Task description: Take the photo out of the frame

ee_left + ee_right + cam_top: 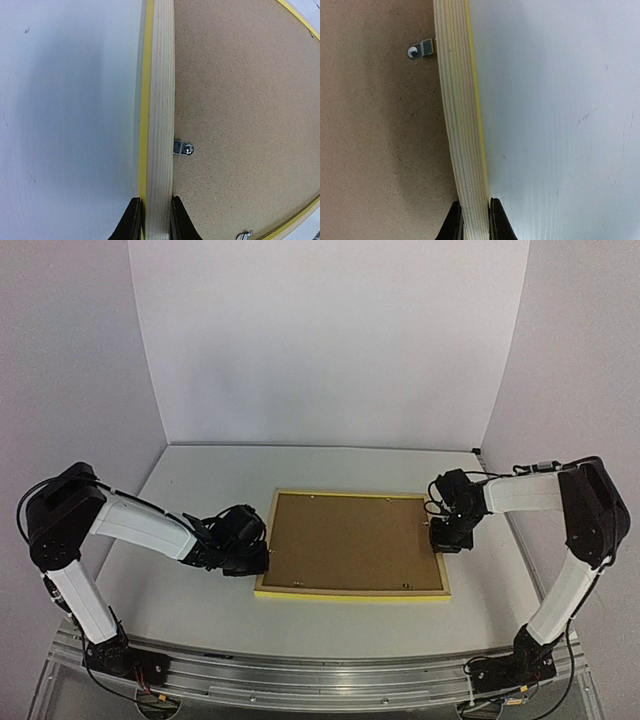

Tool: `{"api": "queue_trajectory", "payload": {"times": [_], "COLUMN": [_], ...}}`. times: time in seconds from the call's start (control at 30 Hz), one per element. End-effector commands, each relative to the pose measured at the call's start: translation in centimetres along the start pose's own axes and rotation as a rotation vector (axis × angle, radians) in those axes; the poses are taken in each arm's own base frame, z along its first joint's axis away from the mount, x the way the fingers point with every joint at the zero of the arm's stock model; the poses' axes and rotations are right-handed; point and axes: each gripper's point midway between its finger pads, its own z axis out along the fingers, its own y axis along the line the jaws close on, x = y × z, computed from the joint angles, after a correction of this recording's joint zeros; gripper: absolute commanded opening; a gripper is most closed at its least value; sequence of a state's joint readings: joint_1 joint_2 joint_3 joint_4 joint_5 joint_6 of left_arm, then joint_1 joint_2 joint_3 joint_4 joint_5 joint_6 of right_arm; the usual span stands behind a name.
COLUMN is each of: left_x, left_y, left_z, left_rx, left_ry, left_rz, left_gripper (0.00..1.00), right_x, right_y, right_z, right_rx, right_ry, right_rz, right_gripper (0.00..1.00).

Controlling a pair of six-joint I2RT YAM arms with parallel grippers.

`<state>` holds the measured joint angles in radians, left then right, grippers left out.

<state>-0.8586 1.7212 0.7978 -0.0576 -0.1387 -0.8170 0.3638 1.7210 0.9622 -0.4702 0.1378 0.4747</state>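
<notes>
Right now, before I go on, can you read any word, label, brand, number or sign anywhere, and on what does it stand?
None: no text can be read in any view.
The frame, the backing board and the metal clip carry no print or sticker; the table shows only faint scuff marks.

Lighting bright, diffuse, overhead; faint soft shadows on desk (190, 590); wrist views bow the frame (465, 125) at edges, slightly soft

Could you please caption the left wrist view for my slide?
Left gripper clamps the frame by its edge, beside the brown backing board and a metal clip.
</notes>
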Motion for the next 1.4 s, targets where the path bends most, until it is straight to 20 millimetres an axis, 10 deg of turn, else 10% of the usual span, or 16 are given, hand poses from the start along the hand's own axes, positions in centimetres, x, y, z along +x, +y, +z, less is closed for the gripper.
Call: {"api": "queue_trajectory", "payload": {"times": [0.0,0.4,0.57,0.87,1.1,1.37], "left_x": [10.3,17.2,16.3,7.7,-3.3,-15.6], "left_y": [3.7,2.2,2.0,-0.1,0.7,2.4], "left_z": [-0.6,-3.1,-4.5,-9.9,-10.6,-4.7], "left_rx": [-0.146,-0.223,-0.285,-0.182,-0.004,0.015], "left_ry": [0.283,0.373,0.33,0.071,-0.107,-0.165], "left_rz": [-0.086,-0.17,-0.173,-0.243,-0.246,-0.159], "left_gripper": [0.0,0.07,0.45,0.98,1.0,0.94], "right_x": [-3.4,-7.6,-8.0,-8.7,-10.0,-11.0], "right_y": [1.4,4.8,5.1,5.0,4.4,5.3], "right_z": [3.3,4.8,4.5,2.9,0.6,-5.8], "right_rx": [-0.099,-0.299,-0.312,-0.304,-0.265,-0.349], "right_ry": [-0.011,-0.004,-0.012,-0.057,-0.133,-0.251], "right_rz": [-0.071,-0.134,-0.144,-0.161,-0.181,-0.144], "right_gripper": [0.06,0.01,0.04,0.16,0.64,0.95]}}
